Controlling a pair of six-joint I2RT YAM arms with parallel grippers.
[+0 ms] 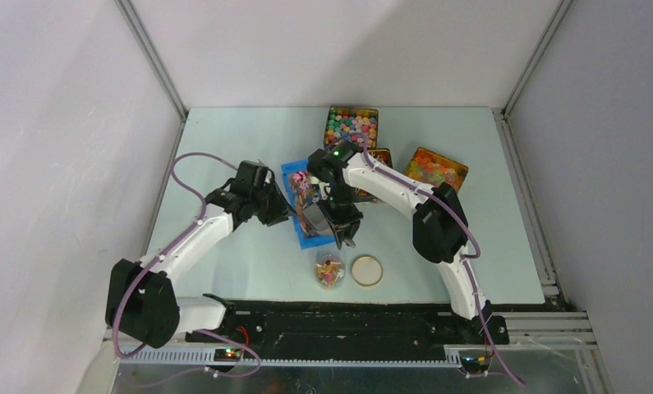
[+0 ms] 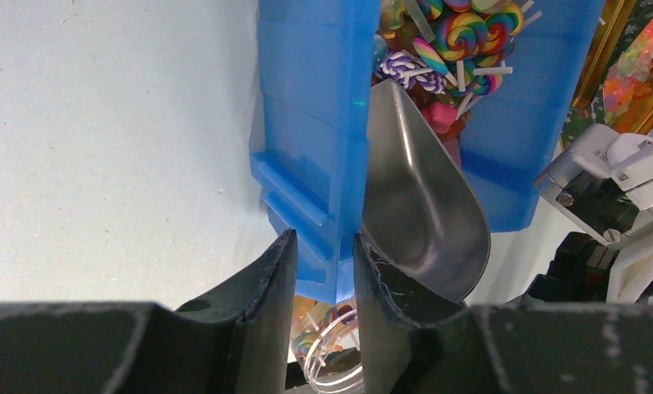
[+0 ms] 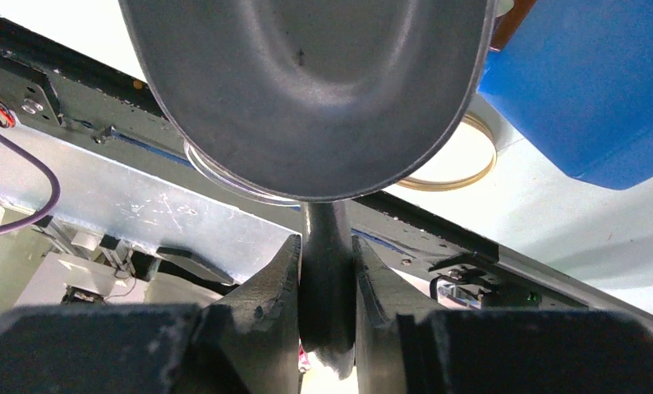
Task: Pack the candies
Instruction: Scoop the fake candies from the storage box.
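Observation:
The candies are small swirl lollipops on white sticks, piled at the far end of a blue bin near the table's middle. My left gripper is closing on the bin's near left wall, one finger on each side; the top view shows it at the bin's left edge. My right gripper is shut on the handle of a metal scoop. The scoop's bowl is held empty over the bin's near end. A clear jar holding a few candies stands just in front of the bin.
The jar's round lid lies to its right. Behind the bin stand a tin of pastel balls, a tin of orange-yellow jellies and a brown tin. The black base rail runs along the near edge.

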